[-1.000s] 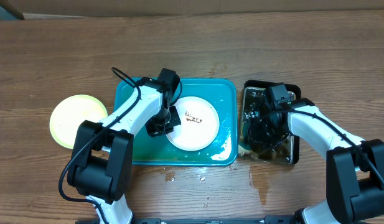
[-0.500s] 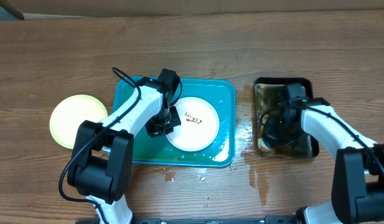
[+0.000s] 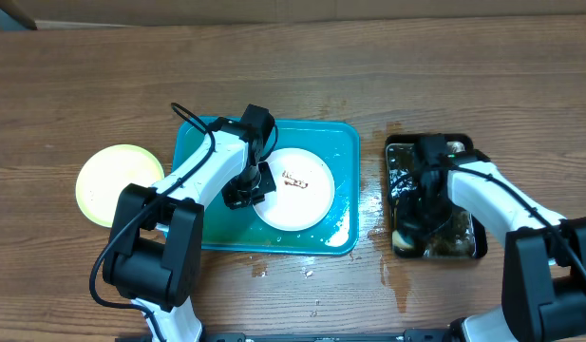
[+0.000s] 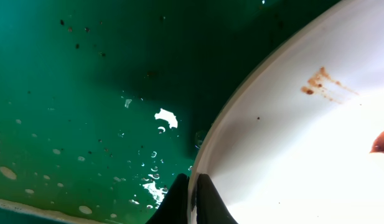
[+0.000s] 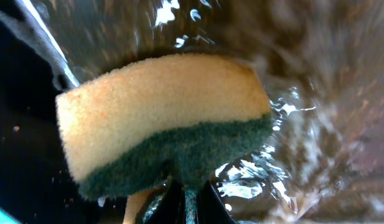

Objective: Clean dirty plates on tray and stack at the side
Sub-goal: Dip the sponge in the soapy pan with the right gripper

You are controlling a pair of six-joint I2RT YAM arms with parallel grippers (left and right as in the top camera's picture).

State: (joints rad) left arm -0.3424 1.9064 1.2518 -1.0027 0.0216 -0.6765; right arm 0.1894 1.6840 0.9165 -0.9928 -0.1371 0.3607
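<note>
A white plate (image 3: 294,188) with brown sauce marks lies in the teal tray (image 3: 342,142). My left gripper (image 3: 245,193) is shut on the plate's left rim; the left wrist view shows the rim (image 4: 207,149) between the fingers (image 4: 193,202). A pale yellow-green plate (image 3: 112,182) lies on the table left of the tray. My right gripper (image 3: 416,214) is over the black pan (image 3: 465,144), shut on a yellow-and-green sponge (image 5: 160,118) in murky water. No third plate shows.
Water puddles and drops (image 3: 392,266) lie on the wooden table between the tray and the pan and in front of them. The tray floor (image 4: 67,93) is wet with droplets.
The black pan slid right, away from the tray, then shifted slightly. My right gripper moved with it. The left arm and plate have not moved.
</note>
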